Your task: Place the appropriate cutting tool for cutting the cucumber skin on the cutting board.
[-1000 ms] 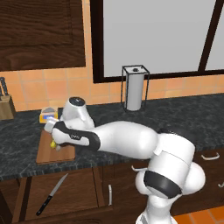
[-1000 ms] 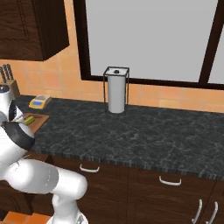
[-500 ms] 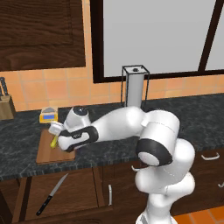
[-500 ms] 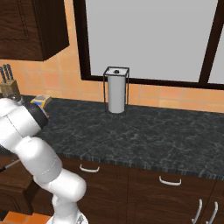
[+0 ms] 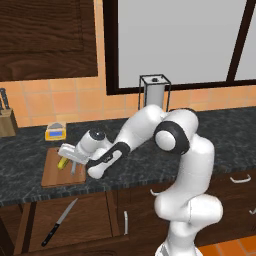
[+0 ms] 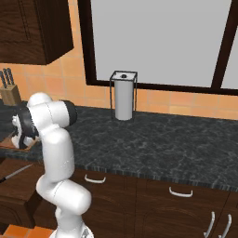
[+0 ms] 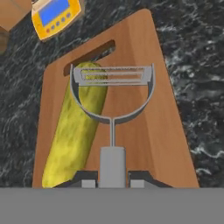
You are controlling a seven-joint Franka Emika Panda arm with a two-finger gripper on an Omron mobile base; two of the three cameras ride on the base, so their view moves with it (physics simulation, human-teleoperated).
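Peeler [image 7: 113, 94]: clenched by gripper [image 7: 113, 178] above cutting board [image 7: 151, 131], beside cucumber [image 7: 76, 131]; lowering and release judged outstanding.

Dark counter [image 5: 30, 172] w/ cutting board [image 7: 144, 131], scale [image 7: 54, 15]

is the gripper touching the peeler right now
Touching. In the hand view the peeler has its grey handle clamped between the two fingertips of the gripper, its forked head hanging over the cutting board and cucumber.
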